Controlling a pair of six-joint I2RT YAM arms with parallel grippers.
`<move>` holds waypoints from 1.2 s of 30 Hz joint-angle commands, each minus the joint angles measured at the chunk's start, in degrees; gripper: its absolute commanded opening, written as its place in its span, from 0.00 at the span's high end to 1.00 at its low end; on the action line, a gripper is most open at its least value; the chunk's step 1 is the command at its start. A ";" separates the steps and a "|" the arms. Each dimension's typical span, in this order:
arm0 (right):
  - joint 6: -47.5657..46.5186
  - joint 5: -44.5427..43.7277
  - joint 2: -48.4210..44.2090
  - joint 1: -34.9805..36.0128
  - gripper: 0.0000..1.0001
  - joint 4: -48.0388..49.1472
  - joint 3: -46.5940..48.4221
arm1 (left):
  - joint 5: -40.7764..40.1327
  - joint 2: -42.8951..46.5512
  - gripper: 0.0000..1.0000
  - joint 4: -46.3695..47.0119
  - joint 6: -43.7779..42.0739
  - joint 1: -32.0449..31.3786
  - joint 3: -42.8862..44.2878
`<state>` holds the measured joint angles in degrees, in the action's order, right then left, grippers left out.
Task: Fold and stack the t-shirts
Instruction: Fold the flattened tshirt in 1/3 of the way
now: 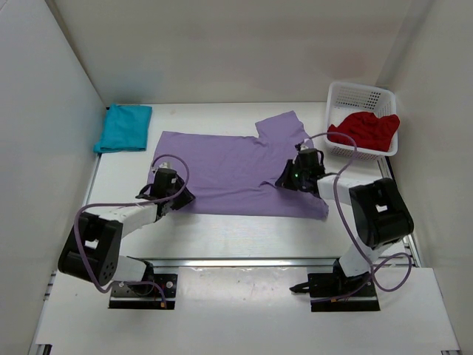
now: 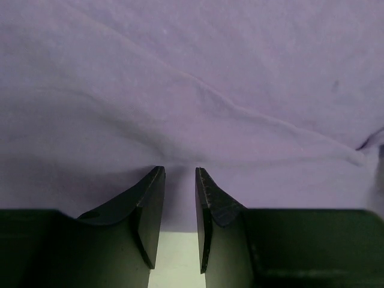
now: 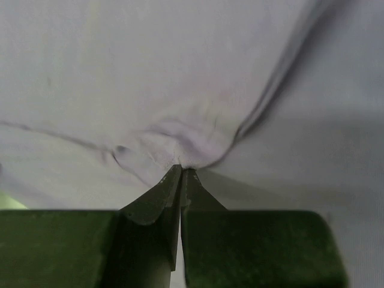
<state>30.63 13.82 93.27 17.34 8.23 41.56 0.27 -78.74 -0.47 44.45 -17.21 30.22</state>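
The two arm bases, left (image 1: 140, 285) and right (image 1: 344, 292), sit closest in the overhead view, bolted at the near edge. Beyond them the white tabletop (image 1: 244, 233) carries everything else.

The lavender shirt (image 1: 229, 174) lies spread flat across the middle of it, one sleeve pointing toward the far right. A white lattice basket (image 1: 355, 92) stands at the far right corner, just beside that sleeve. The red shirt (image 1: 366, 129) is heaped inside the basket. The teal shirt (image 1: 123, 127) lies folded at the far left, apart from the lavender one.

The right end effector (image 3: 181, 169) rests on the lavender shirt's right side. Its jaws are pressed together on a small puckered pinch of the cloth (image 3: 180, 141).

The left end effector (image 2: 180, 171) is at the shirt's near left edge. Its jaws stand a narrow gap apart, tips at the hem, with no cloth pinched between them and bare tabletop showing in the gap.
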 commanded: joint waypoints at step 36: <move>-3.57 -8.02 -10.39 13.50 1.00 -5.32 -12.02 | 12.21 -1.25 0.65 3.91 -0.76 2.88 -9.03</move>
<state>27.46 8.62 84.51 29.06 5.48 33.21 10.98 -80.86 10.87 45.43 -14.92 24.45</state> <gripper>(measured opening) 0.003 0.349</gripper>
